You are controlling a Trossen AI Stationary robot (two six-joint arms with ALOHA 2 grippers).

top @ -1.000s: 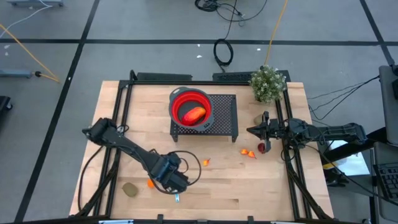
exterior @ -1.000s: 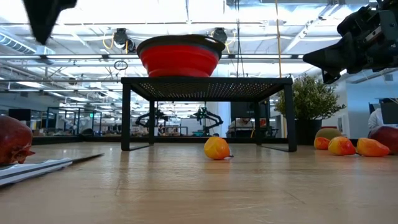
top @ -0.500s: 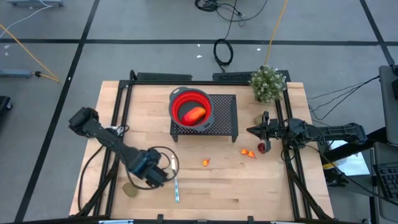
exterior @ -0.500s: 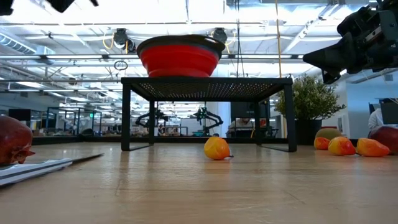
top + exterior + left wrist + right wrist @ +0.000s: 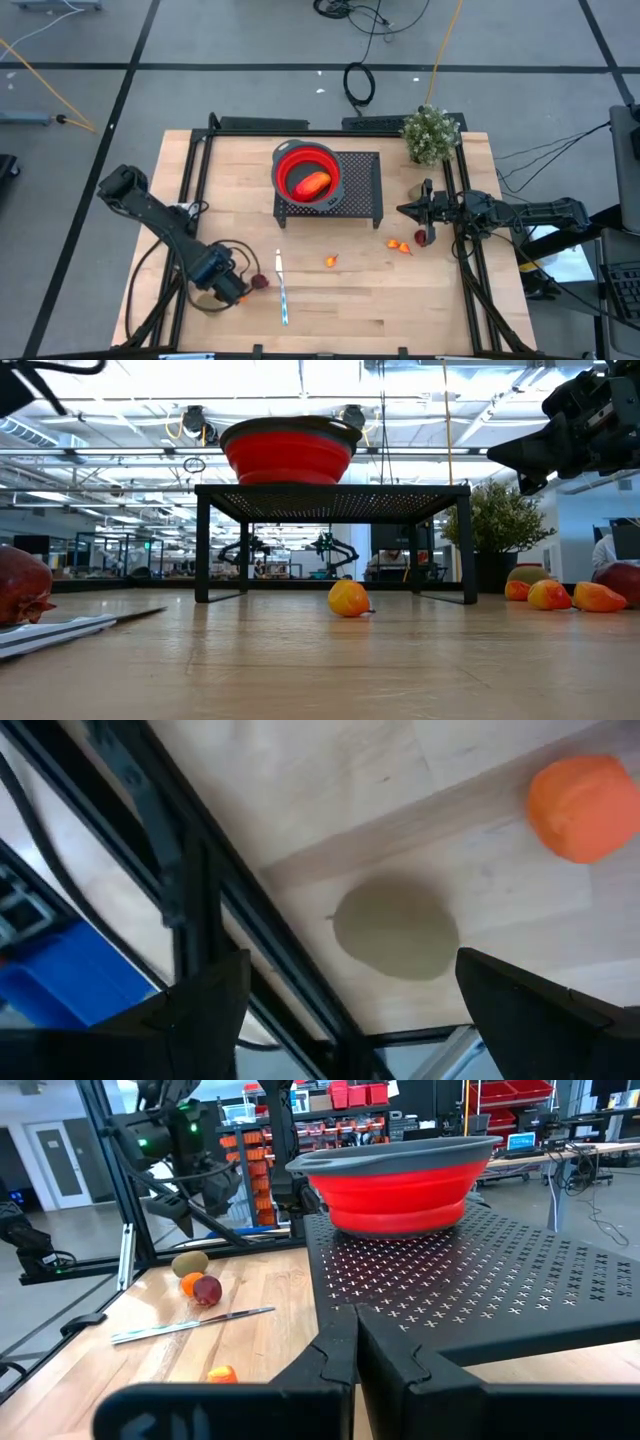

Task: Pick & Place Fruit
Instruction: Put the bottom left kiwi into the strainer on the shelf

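The left pincer (image 5: 218,290) hangs over the near-left corner of the pale wooden bench (image 5: 330,310), its 2 fingers spread apart above a brown-green kiwi-like fruit (image 5: 395,930), with a small round orange fruit (image 5: 583,807) just beside it. A dark red fruit (image 5: 260,282) lies near a silver knife (image 5: 281,290). The red-orange oval fruit (image 5: 314,183) sits in the round red bowl (image 5: 291,160) on the black perforated stand (image 5: 360,190). The right pincer (image 5: 404,210) waits at the bench's right edge — fingers together, empty.

Brown-green fruit (image 5: 395,932) lies beside a small orange piece (image 5: 583,807); a red-orange oval (image 5: 314,183) sits apart.
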